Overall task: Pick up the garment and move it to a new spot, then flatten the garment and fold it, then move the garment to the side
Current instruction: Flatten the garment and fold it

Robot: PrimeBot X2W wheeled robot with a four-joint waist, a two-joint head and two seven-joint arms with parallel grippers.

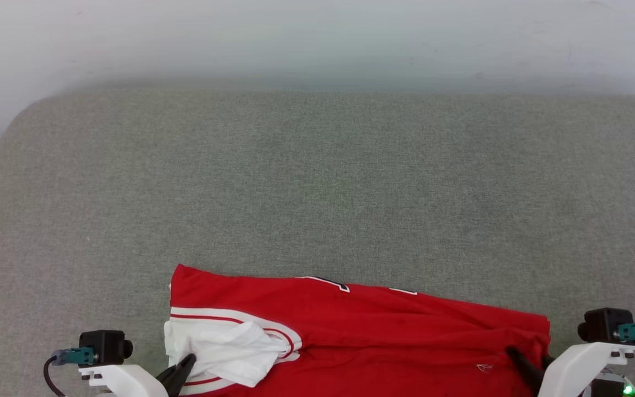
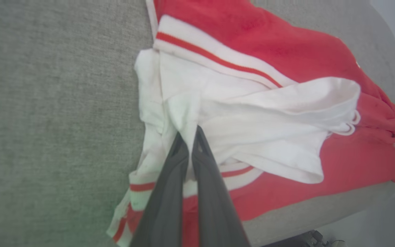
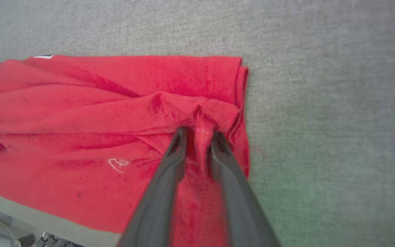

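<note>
1. The grey worktop [image 1: 317,182] stretches away from the robot, and most of it lies beyond the garment.
2. The garment [image 1: 383,325] is found at the near edge, wholly on the worktop. Its long axis runs left to right, from one tool to the other.
3. The left tool [image 2: 189,132] is closed on bunched white fabric at the garment's left end.
4. The right tool [image 3: 199,133] is clamped on a pinch of red fabric by the right-hand hem.
5. With each end held, neither arm is judged nearer. Letting go with both tools and drawing back seems called for.
</note>
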